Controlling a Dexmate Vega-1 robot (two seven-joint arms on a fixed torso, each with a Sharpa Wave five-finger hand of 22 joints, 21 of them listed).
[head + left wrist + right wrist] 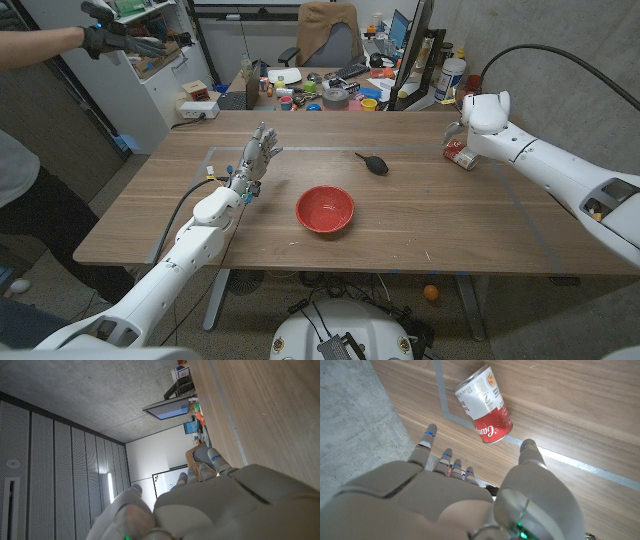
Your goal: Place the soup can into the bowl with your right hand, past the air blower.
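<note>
A red and white soup can [461, 155] lies on its side at the table's far right; the right wrist view shows the soup can [484, 404] on the wood beside a grey tape line. My right hand [484, 113] hovers just above and behind the can, its fingers [447, 460] spread and apart from it, holding nothing. The red bowl [325, 209] stands empty at the table's middle. A small black air blower [372, 163] lies between bowl and can. My left hand [257, 157] is raised over the left side, fingers apart, empty.
Grey tape [330, 149] marks a rectangle on the wooden table [480, 230]. Behind the table stands a cluttered desk [320, 90] with a chair. A person's gloved hand [115, 35] reaches in at the upper left, away from the table.
</note>
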